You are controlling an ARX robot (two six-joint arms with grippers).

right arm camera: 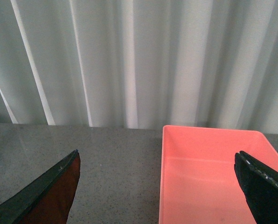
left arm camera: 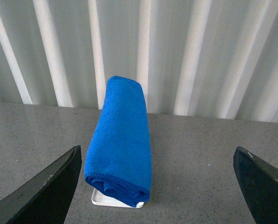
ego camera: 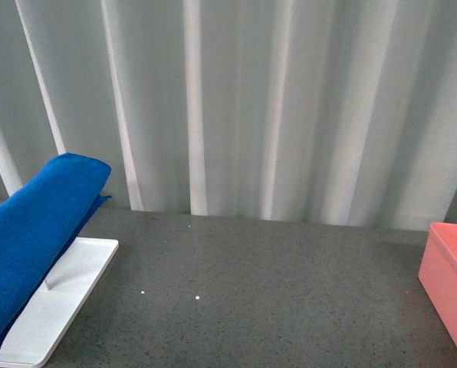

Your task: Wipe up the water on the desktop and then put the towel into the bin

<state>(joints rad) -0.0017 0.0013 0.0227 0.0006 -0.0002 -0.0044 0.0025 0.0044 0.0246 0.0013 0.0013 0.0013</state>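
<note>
On white tray [ego camera: 67, 295]: folded towel [ego camera: 29, 238]

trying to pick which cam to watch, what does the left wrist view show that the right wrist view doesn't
Only the left wrist view shows the blue towel lying on a white tray, beyond the open left claw. Only the right wrist view shows the pink bin, with nothing visible inside, beyond the open right claw. Both show the grey speckled desktop and the pale pleated curtain behind.
</note>
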